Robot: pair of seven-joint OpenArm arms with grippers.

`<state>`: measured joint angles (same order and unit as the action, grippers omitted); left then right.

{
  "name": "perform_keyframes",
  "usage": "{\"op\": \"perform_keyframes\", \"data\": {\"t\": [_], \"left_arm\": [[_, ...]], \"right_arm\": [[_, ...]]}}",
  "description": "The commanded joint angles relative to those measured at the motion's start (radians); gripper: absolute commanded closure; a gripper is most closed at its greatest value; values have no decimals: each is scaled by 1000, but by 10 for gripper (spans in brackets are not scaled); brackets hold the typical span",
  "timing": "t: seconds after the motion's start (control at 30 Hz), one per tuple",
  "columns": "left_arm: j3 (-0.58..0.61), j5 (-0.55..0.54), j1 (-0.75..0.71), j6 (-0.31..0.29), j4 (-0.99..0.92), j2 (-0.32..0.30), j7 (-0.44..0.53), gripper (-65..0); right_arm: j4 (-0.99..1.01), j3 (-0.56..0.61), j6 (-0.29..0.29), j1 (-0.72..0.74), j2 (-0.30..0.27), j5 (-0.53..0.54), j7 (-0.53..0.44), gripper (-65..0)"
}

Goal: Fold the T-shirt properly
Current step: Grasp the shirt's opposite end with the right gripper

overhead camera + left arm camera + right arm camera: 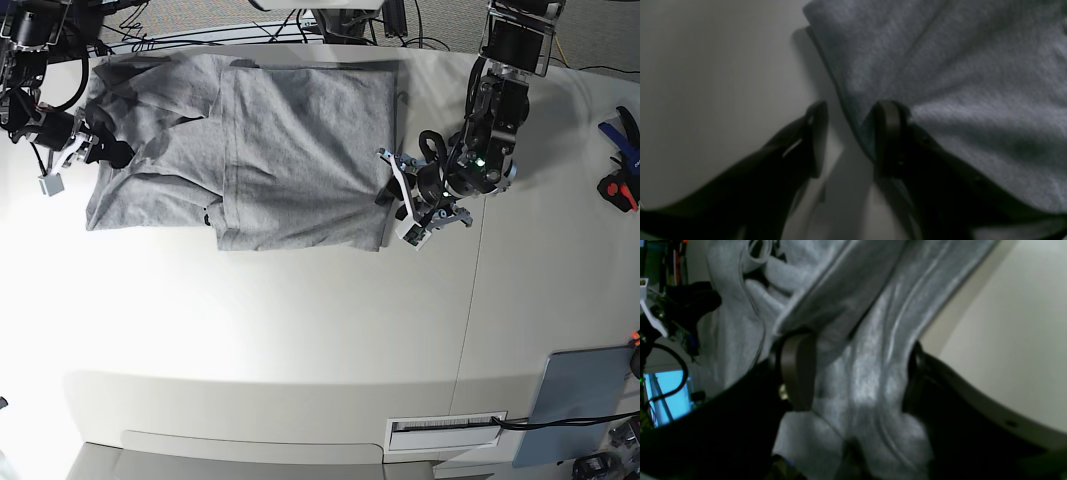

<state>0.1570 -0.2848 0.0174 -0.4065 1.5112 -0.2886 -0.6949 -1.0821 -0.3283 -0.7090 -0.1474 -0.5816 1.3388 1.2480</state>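
Note:
The heather-grey T-shirt point(290, 150) lies spread on the white table point(300, 330), with one side folded over the middle. My left gripper point(395, 195) is at the shirt's right edge. In the left wrist view it point(853, 110) is open, one finger point(816, 140) over bare table and the other point(890, 133) against the cloth's edge point(940, 66). My right gripper point(100, 150) is at the shirt's left end. In the right wrist view it point(857, 343) is wide open, with bunched grey cloth point(867, 373) lying between its fingers.
Hand tools with red and blue handles point(615, 160) lie at the table's right edge. A grey-blue pad point(580, 400) sits at the front right corner. Cables point(330, 25) run along the table's back edge.

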Motion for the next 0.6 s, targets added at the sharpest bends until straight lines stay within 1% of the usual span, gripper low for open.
{"op": "perform_keyframes", "data": {"t": [0.0, 0.1, 0.17, 0.23, 0.3, 0.4, 0.53, 0.57], "left_arm": [[-3, -6, 13, 3, 14, -5, 4, -230], [-3, -6, 13, 3, 14, -5, 5, -230], [-3, -6, 13, 2, 14, -5, 5, -230], [-3, -6, 13, 3, 14, -5, 5, -230], [-3, -6, 13, 2, 14, -5, 5, -230], [-3, -6, 13, 2, 14, -5, 5, -230], [-3, -6, 13, 2, 14, -5, 5, -230], [-3, -6, 13, 2, 14, -5, 5, -230]], "right_arm": [[-3, -9, 11, -5, -18, -36, 62, -356], [-3, -57, 11, -5, -17, 32, 111, -356], [-3, -106, 11, -5, -17, 83, 117, -356], [-3, -159, 11, -5, -17, 108, 115, -356], [-3, -198, 11, -5, -17, 108, 114, -356], [-3, -209, 11, -5, -16, 97, 111, -356], [-3, -209, 11, 9, -14, 92, 28, -356], [-3, -209, 11, 16, -14, 71, 19, -356]]}}
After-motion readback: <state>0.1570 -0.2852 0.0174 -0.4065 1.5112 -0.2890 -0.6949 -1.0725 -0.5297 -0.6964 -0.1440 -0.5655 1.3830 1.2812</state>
